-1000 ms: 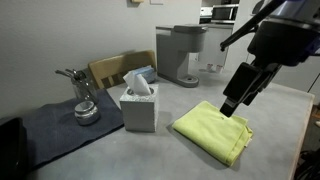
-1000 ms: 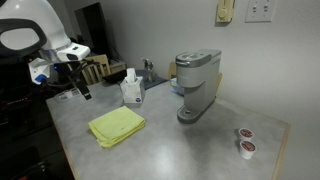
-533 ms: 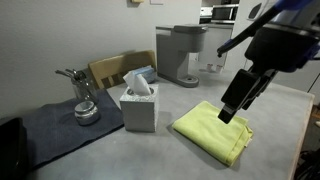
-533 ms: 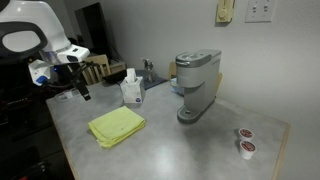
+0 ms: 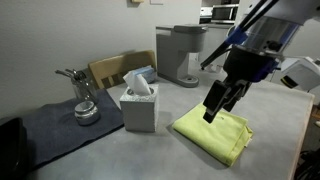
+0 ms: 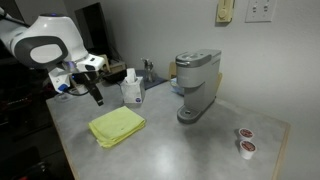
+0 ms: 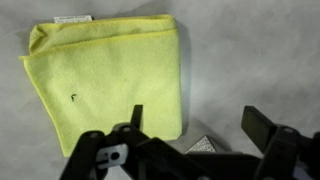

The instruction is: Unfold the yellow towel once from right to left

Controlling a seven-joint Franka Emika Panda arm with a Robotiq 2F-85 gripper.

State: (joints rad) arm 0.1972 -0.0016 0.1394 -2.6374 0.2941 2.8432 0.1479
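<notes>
The yellow towel (image 5: 215,134) lies folded flat on the grey table, in front of the white tissue box (image 5: 138,106). It also shows in an exterior view (image 6: 117,126) and fills the upper left of the wrist view (image 7: 105,76). My gripper (image 5: 217,105) hangs open and empty above the towel's far edge; it also shows in an exterior view (image 6: 97,98). In the wrist view the open jaws (image 7: 195,125) straddle the towel's right edge and bare table. A white tag sits at the towel's top edge (image 7: 72,19).
A grey coffee machine (image 5: 181,52) stands at the back. A dark grey-blue mat (image 5: 58,128) holds a metal object (image 5: 82,100). Two small pods (image 6: 244,141) sit near the table's far end. A chair back (image 5: 108,68) stands behind the tissue box.
My gripper has moved slightly toward the tissue box and a little down, still above the towel. The towel has not moved.
</notes>
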